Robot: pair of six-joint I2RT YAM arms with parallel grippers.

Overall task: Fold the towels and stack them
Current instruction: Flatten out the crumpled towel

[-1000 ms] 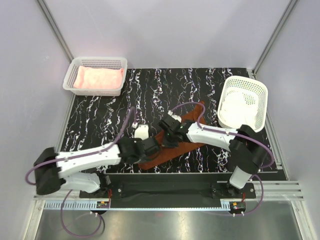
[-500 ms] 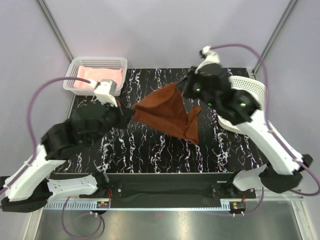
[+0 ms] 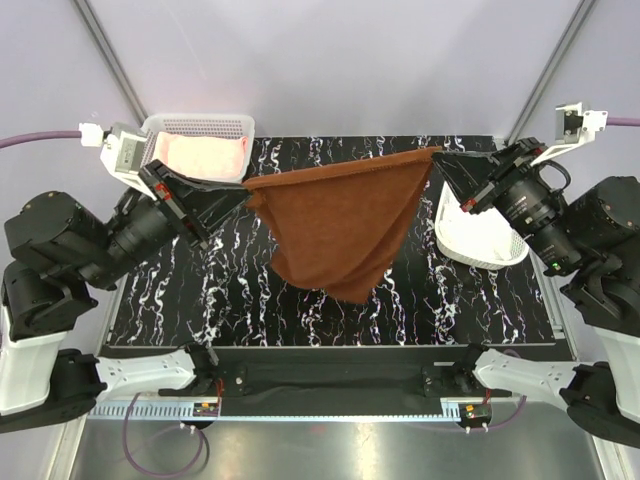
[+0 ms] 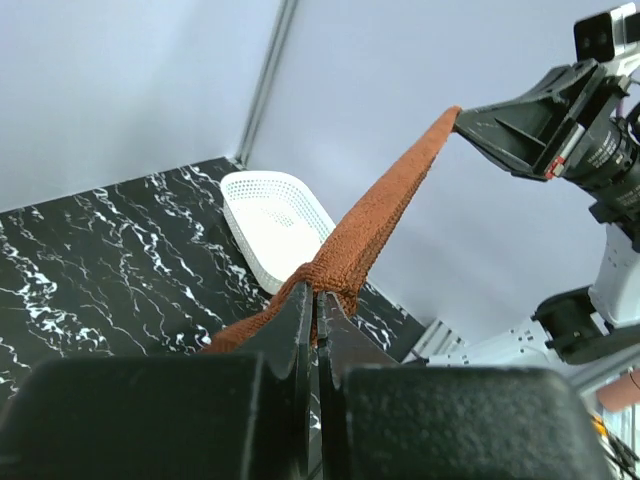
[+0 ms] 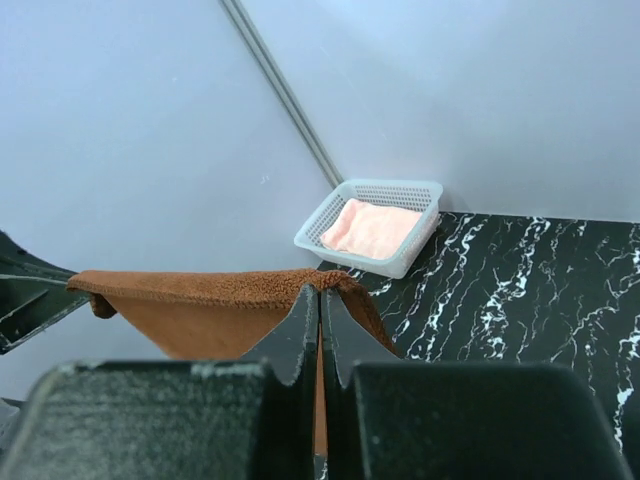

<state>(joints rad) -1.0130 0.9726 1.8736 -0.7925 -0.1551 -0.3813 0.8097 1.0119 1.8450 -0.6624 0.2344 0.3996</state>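
Above table (image 3: 190, 290), left tool (image 3: 243, 190), right tool (image 3: 441, 156) pinch towel (image 3: 335, 220)

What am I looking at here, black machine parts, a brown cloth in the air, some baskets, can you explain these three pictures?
It's a two-armed robot bolted to a table. One picture looks down from above; the other two come from a camera on each wrist. The left gripper and right gripper are each shut on a corner of a brown towel, stretching it in the air above the table. A pink towel lies in the left basket. A right basket is partly hidden by the right arm.
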